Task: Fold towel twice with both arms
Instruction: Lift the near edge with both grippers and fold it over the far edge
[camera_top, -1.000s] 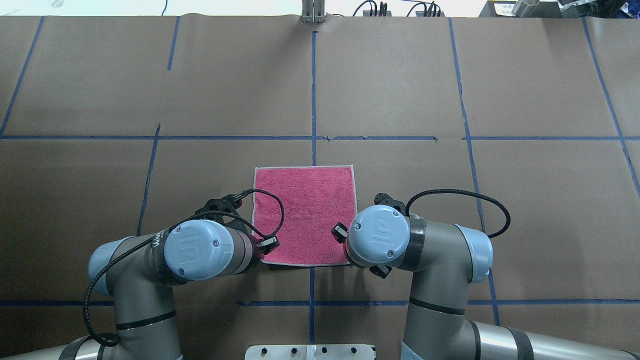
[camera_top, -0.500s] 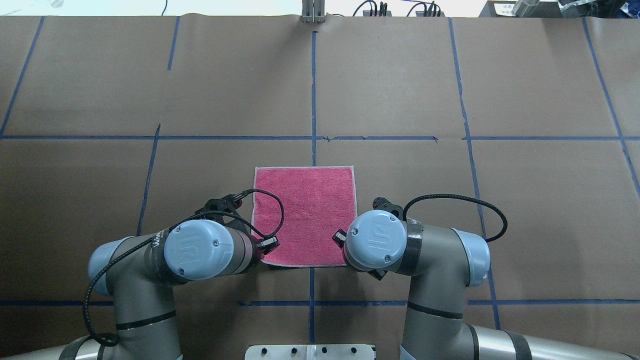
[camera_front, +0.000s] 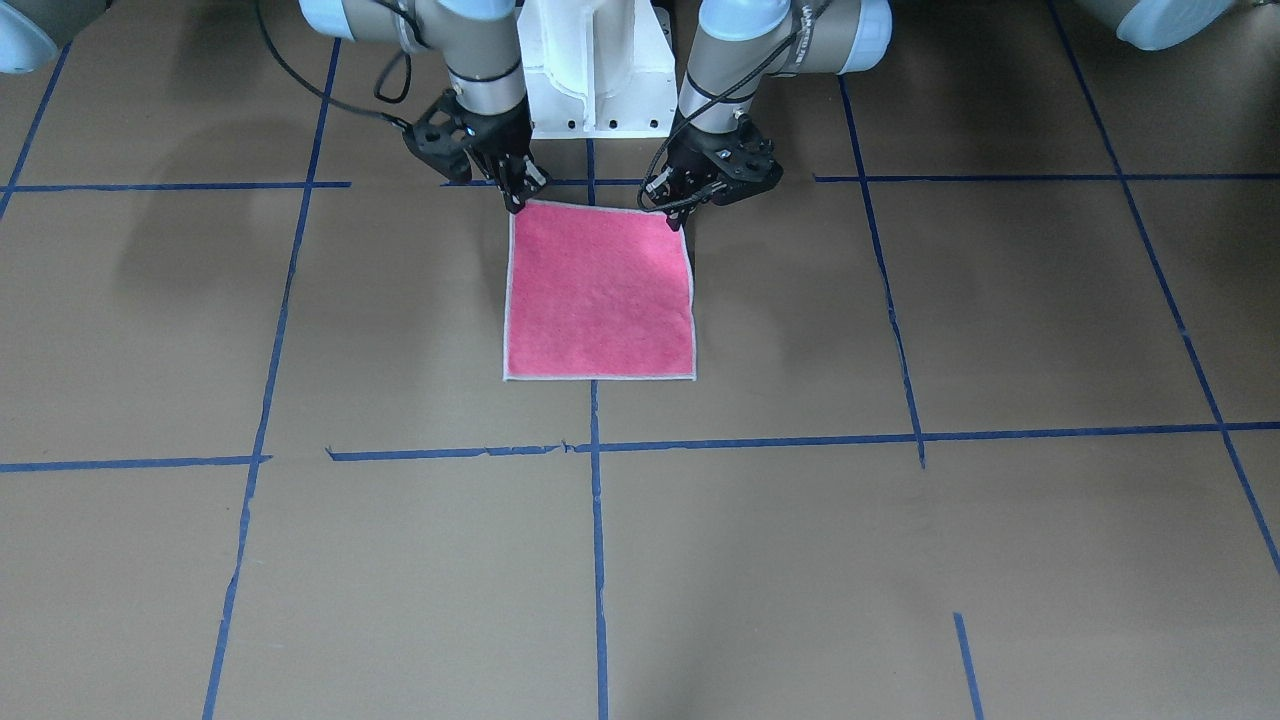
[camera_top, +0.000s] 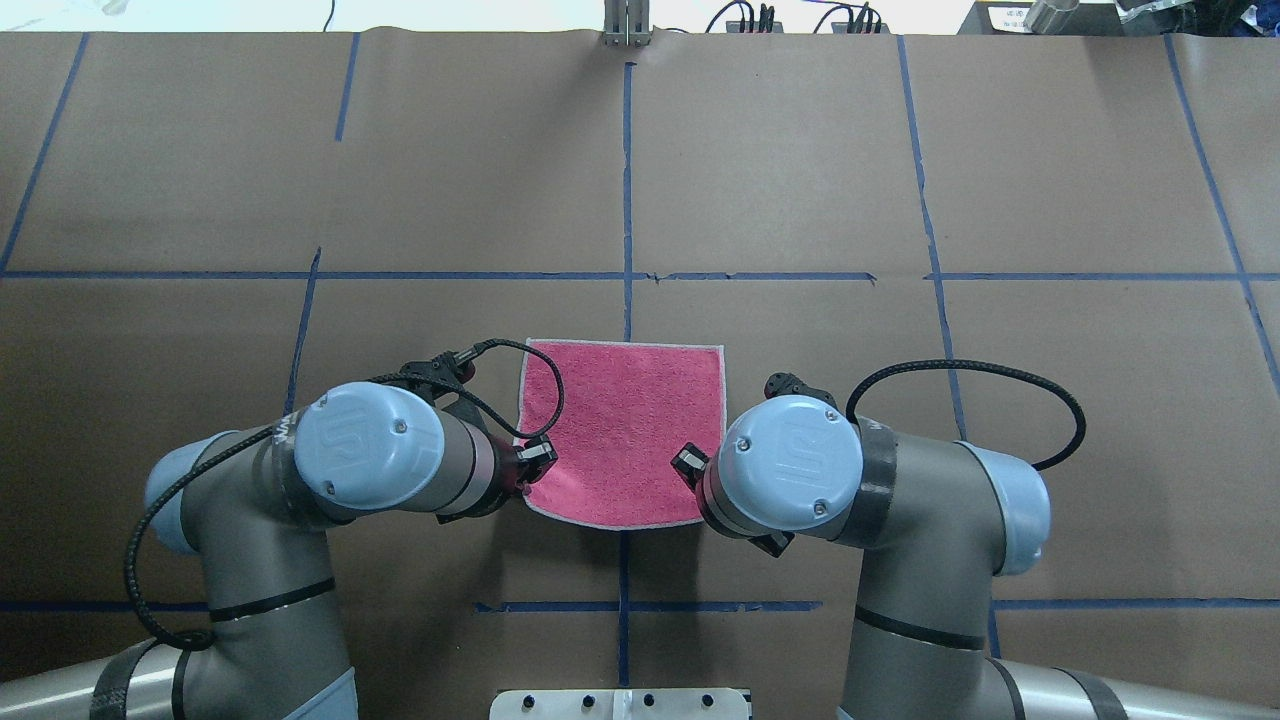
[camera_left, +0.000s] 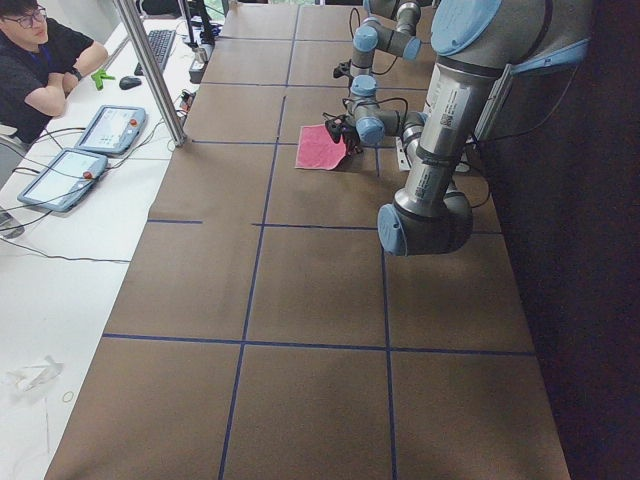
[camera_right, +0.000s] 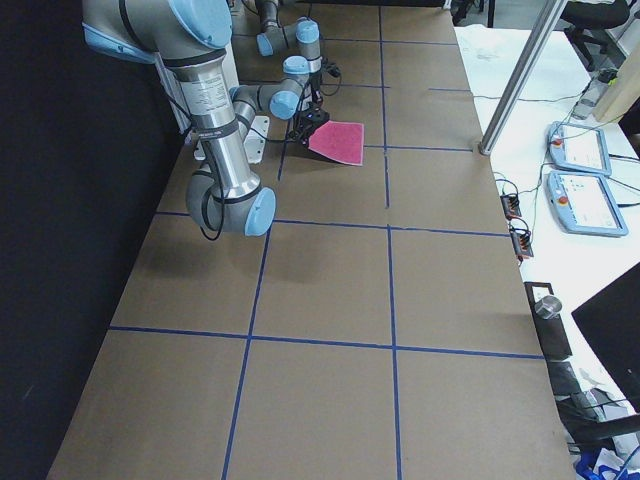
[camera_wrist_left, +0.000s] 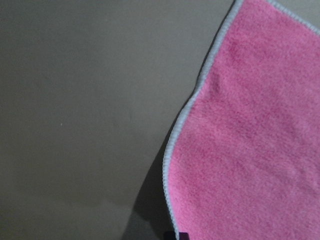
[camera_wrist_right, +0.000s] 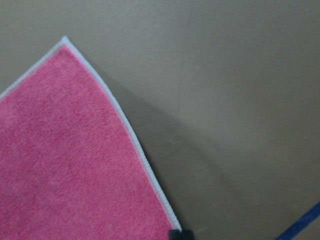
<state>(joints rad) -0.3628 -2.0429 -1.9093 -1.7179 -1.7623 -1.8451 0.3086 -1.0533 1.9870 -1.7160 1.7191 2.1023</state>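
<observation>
The towel (camera_top: 625, 430) lies pink-red face up with a pale stitched edge, on the brown table just ahead of the robot's base. It also shows in the front view (camera_front: 600, 290). My left gripper (camera_front: 681, 210) is shut on the towel's near left corner. My right gripper (camera_front: 516, 196) is shut on its near right corner. Both corners are raised a little off the table. The left wrist view shows the towel (camera_wrist_left: 250, 140) hanging over its own shadow, and so does the right wrist view (camera_wrist_right: 65, 165). In the overhead view the wrists hide both grippers.
Blue tape lines (camera_top: 625, 200) divide the brown paper table into a grid. The white base pedestal (camera_front: 590, 70) stands just behind the towel. A metal post (camera_top: 625, 25) stands at the far edge. An operator (camera_left: 40, 60) and tablets (camera_right: 575, 150) are beyond the table.
The right gripper closed on the towel's near right corner. Both arms then rose, and the near edge came up and the towel shifted slightly rightward.
</observation>
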